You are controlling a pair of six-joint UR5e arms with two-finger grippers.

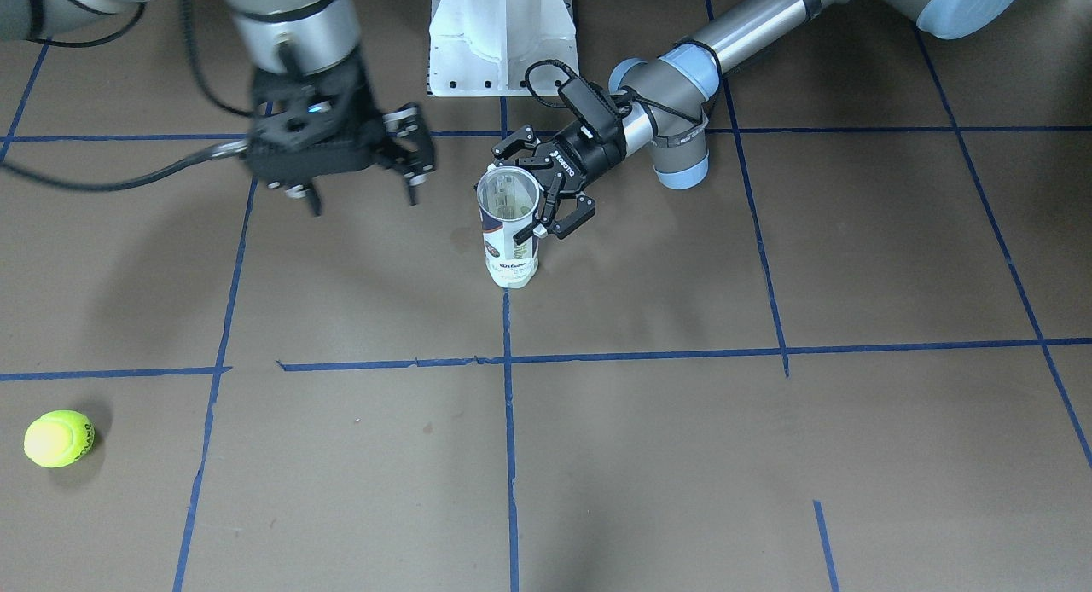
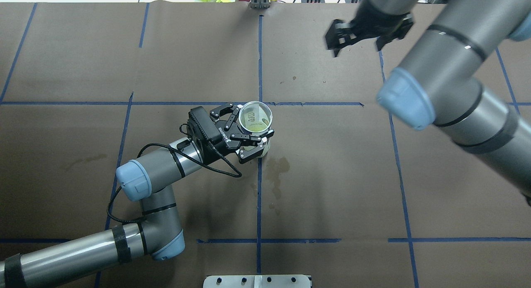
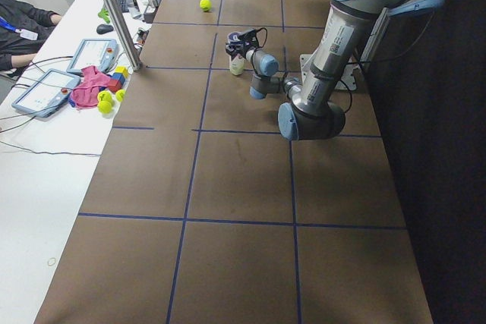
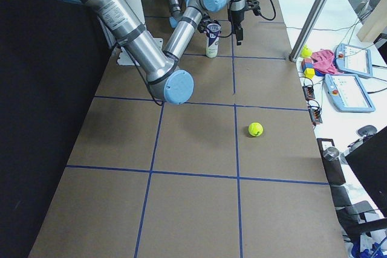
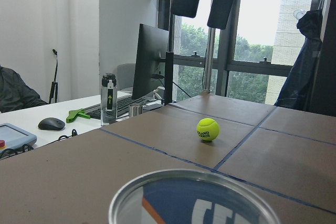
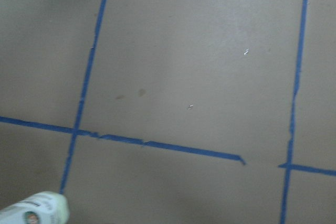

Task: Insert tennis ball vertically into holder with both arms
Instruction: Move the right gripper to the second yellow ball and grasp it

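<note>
Midway across the matte brown table [image 1: 682, 455], squared off by blue tape lines [image 1: 509, 421], the clear plastic can [image 1: 509, 234] stands upright, its round mouth open above a white-and-navy label. The left gripper [image 2: 248, 132] clamps its upper part. Beyond, the right gripper [image 1: 363, 198] hangs with fingers spread. A fuzzy yellow ball [image 1: 58, 438] lies farther off, to the right.

Taking the robot's side as 6 o'clock, the holder [image 2: 256, 118] stands upright mid-counter [image 2: 332, 176]. The left gripper [image 2: 249, 132] reaches in from its 8 o'clock, with fingers [image 2: 226, 110] clasped either side of the rim. The right gripper [image 2: 356, 47] hangs above the counter toward 2 o'clock, apart from the holder. The tennis ball [image 1: 58, 438] lies well beyond, also around 2 o'clock. The pedestal base [image 2: 257, 281] sits at 6 o'clock.
</note>
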